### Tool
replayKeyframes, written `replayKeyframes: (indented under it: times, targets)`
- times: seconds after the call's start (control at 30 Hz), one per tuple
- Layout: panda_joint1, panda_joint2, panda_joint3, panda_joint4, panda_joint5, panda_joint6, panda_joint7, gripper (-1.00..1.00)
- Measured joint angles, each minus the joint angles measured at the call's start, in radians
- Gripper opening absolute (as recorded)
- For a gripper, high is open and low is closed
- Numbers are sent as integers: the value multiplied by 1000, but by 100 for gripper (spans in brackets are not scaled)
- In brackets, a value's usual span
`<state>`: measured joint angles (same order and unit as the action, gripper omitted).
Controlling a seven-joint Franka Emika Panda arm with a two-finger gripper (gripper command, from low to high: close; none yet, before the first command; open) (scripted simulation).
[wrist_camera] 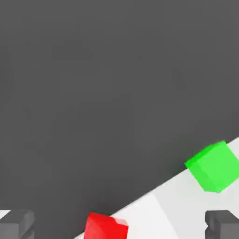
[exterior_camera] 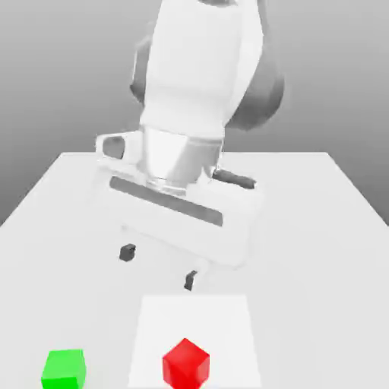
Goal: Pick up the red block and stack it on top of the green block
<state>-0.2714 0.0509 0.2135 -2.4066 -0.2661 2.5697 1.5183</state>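
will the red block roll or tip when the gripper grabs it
Probably not. The red block looks like a cube with flat faces, resting flat on the table, so it should slide rather than roll. Its squat, even shape makes tipping unlikely. It sits rotated, corner toward the exterior view, so the open gripper may need to line up with its flat sides or it could twist.

no readable text, labels or numbers

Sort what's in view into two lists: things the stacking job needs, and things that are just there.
Needed for the job:
- red block
- green block
- gripper, open, empty, above the table, apart from both blocks

Just there:
- white table
- lighter square patch on the table under the red block
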Motion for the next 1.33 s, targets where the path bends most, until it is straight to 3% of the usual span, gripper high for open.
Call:
replayKeyframes:
  times: [0.2,0.37,0.4,0.63,0.8,1.07,1.2,1.23,1.33]
  targets:
    - [-10,170,23,-33,116,94,47,0]
    - [27,333,-27,-12,63,222,103,0]
    - [36,354,-37,-9,54,239,111,-100]
    - [35,352,-36,-9,55,240,110,-100]
    - [-2,206,15,-34,135,120,55,-100]
    - [-110,173,-149,64,237,-3,364,-100]
    - [-129,282,-193,96,253,76,440,-100]
    - [-129,309,-195,98,253,101,444,100]
    - [-129,309,-195,98,253,101,444,100]
